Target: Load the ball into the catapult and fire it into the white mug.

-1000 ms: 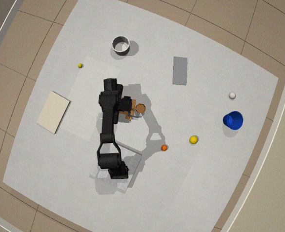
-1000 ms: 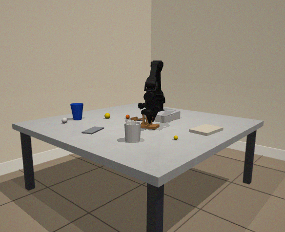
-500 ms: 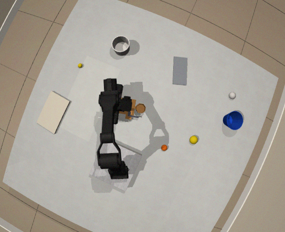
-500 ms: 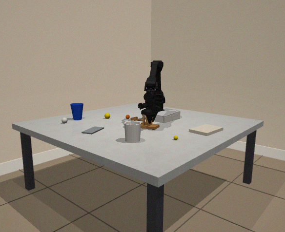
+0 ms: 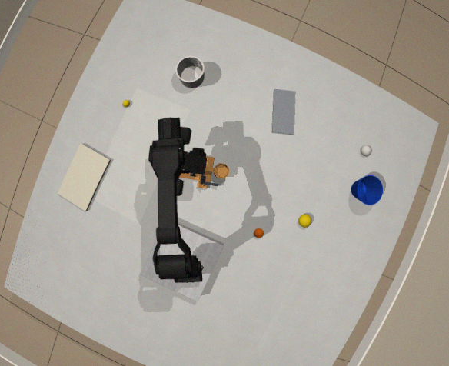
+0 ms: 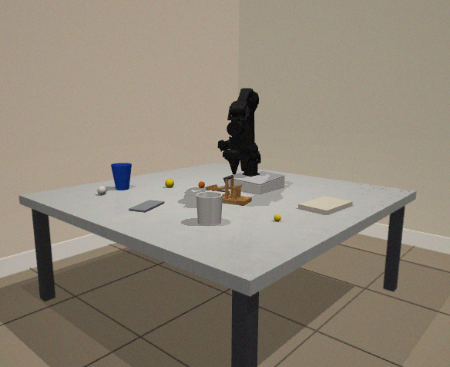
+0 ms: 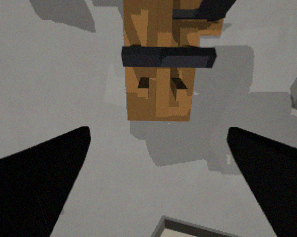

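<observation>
The wooden catapult [image 5: 208,173] [image 6: 233,194] [image 7: 159,94] stands at the table's middle, with its round cup [image 5: 221,171] pointing right in the overhead view. I cannot make out a ball in the cup. A dark bar [image 7: 167,56] crosses its frame. My gripper [image 7: 158,133] [image 6: 233,166] is open and empty. It hangs just above the catapult's end, touching nothing. The white mug [image 5: 190,71] [image 6: 209,208] stands upright, apart from the catapult. A small yellow ball [image 5: 125,103] [image 6: 277,217] lies left of the mug in the overhead view.
An orange ball [image 5: 258,232] [image 6: 201,184], a larger yellow ball [image 5: 304,220] [image 6: 169,183], a white ball [image 5: 365,150] [image 6: 102,190] and a blue cup [image 5: 368,189] [image 6: 121,176] lie to one side. A grey slab [image 5: 284,111] [image 6: 146,205] and a cream slab [image 5: 84,176] [image 6: 325,204] lie flat.
</observation>
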`<control>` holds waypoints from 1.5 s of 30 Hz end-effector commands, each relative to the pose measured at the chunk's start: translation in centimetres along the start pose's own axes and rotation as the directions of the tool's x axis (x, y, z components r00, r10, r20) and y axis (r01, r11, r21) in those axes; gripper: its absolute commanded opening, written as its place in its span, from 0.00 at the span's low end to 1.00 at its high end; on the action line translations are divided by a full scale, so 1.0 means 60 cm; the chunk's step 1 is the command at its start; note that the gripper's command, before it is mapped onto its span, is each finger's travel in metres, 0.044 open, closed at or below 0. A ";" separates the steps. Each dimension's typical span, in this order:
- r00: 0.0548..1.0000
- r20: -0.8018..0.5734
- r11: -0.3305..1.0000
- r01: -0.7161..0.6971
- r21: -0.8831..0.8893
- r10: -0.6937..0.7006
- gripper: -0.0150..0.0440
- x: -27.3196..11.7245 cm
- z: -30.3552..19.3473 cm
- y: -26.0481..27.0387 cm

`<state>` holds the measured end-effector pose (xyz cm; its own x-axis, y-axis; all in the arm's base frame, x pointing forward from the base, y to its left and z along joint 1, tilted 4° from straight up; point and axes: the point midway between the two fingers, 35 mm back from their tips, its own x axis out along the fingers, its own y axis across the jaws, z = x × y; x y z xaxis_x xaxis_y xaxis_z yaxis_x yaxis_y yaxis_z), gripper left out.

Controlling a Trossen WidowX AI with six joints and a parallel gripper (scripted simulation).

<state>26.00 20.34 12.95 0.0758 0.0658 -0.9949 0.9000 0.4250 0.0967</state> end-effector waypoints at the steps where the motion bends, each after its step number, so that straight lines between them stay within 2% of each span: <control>1: 1.000 0.004 1.000 0.018 0.000 -0.018 1.00 0.013 0.001 -0.003; 5: 1.000 0.004 1.000 0.018 -0.023 -0.018 1.00 0.012 0.001 -0.003; 13: 1.000 0.005 0.957 0.017 -0.289 -0.017 1.00 0.010 0.000 -0.003; 21: 1.000 0.005 0.842 0.015 -0.540 -0.015 1.00 0.008 0.000 -0.004; 34: 1.000 0.006 0.523 0.011 -0.852 -0.012 1.00 0.005 0.000 -0.004; 45: 1.000 0.006 0.169 0.008 -0.986 -0.010 1.00 0.002 -0.001 -0.005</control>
<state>25.69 20.27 12.42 0.0588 0.0528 -0.9969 -0.1903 0.9809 0.0408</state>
